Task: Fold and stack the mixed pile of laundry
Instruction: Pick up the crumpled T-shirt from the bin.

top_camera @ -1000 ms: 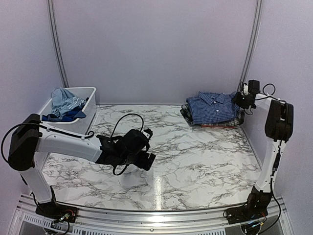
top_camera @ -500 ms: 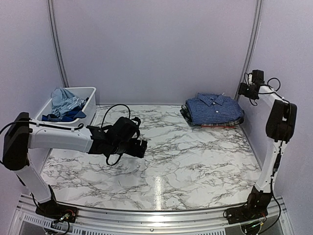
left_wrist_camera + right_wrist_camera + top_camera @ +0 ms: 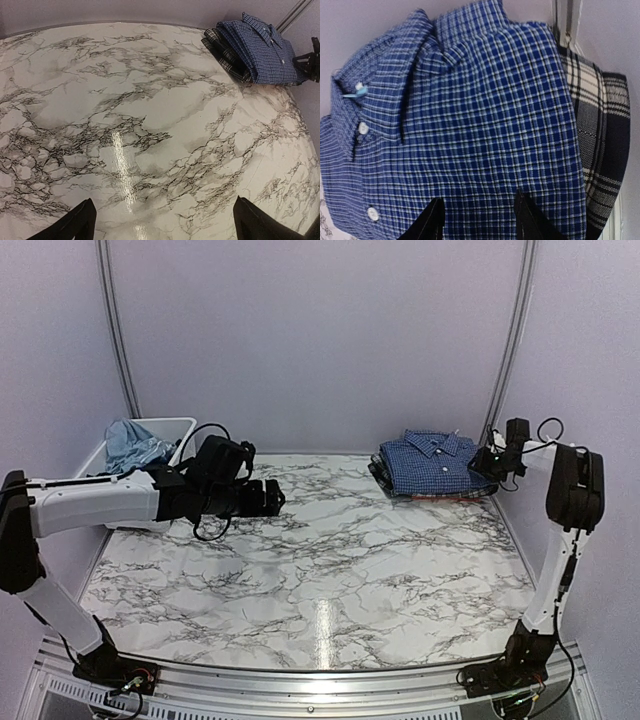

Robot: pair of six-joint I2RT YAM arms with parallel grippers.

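A folded navy small-check button shirt (image 3: 432,462) lies on top of a folded black-and-white plaid piece (image 3: 478,488) at the back right of the table; both also show in the left wrist view (image 3: 260,47) and the right wrist view (image 3: 470,125). A light blue T-shirt (image 3: 128,443) lies crumpled in the white bin (image 3: 176,427). The royal blue garment is hidden. My left gripper (image 3: 268,498) is open and empty above the table's left part. My right gripper (image 3: 487,462) is open at the shirt's right edge, its fingertips (image 3: 432,220) just over the check cloth.
The white bin stands at the back left by the wall. The marble table (image 3: 340,550) spreads between the bin and the stack. Metal frame posts (image 3: 510,330) stand at the back corners.
My left arm has swung back and left, from the table's middle toward the bin. My right gripper rose off the stack, then came down again at the shirt's right edge.
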